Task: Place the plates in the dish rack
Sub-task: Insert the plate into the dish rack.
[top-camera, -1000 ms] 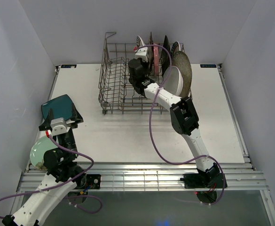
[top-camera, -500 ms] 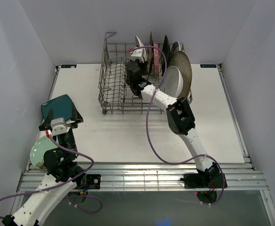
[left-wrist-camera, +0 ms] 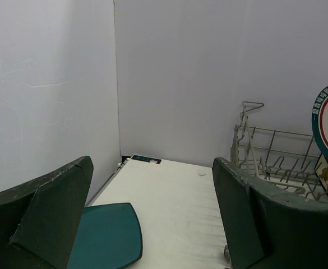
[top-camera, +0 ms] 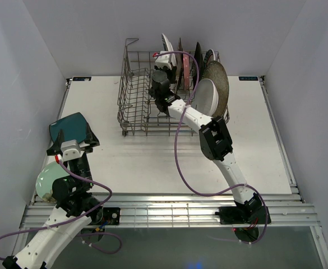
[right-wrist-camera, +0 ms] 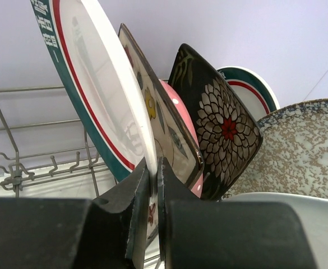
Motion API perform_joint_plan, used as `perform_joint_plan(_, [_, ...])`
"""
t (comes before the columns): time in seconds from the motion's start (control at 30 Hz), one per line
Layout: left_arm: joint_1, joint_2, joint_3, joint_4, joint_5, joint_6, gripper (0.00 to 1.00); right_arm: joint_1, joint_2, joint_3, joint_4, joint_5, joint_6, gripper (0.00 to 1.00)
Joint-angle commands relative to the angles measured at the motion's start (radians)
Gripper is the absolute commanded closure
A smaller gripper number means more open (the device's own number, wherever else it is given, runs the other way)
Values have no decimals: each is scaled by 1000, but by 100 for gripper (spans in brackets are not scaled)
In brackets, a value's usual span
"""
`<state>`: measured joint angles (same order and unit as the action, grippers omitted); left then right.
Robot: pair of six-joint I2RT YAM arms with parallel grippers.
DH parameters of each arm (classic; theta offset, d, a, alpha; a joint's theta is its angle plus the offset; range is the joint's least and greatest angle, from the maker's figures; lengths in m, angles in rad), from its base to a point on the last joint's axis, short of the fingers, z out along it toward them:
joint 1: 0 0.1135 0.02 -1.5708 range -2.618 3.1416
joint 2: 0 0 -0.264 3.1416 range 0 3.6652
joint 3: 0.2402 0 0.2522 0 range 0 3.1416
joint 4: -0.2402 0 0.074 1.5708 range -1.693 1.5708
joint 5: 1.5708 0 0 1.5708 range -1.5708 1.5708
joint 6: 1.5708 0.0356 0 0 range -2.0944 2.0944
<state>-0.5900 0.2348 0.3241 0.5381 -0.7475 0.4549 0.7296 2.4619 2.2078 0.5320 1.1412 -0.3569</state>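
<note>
Right gripper (right-wrist-camera: 152, 185) pinches the teal-rimmed white round plate (right-wrist-camera: 96, 84). We note it has risen a little and now stands upright in the grey wire dish rack (top-camera: 131, 106), beside the cream floral square plate (right-wrist-camera: 164, 134). Release looks close. Left gripper (left-wrist-camera: 152, 224) is spread.

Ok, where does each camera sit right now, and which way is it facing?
Top external: above and behind the bases, looking down on table, dish rack, both arms.
Left wrist: low left, facing the back wall; open left gripper frames teal square plate.
Right wrist: at the rack, facing racked plates; right gripper pinches the teal-rimmed plate.
Shared: all three show that plate.
</note>
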Motion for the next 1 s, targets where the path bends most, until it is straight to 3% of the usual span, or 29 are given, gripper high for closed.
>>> perform_joint_plan(0.0, [7, 9, 23, -9, 13, -4, 2, 10, -32, 73, 72, 26, 12, 92])
perform_joint_plan(0.5, [7, 12, 27, -17, 11, -4, 2, 27, -67, 40, -136, 52, 266, 92])
perform_joint_plan(0.97, [7, 17, 27, -24, 16, -13, 2, 28, -54, 6, -24, 153, 208, 92])
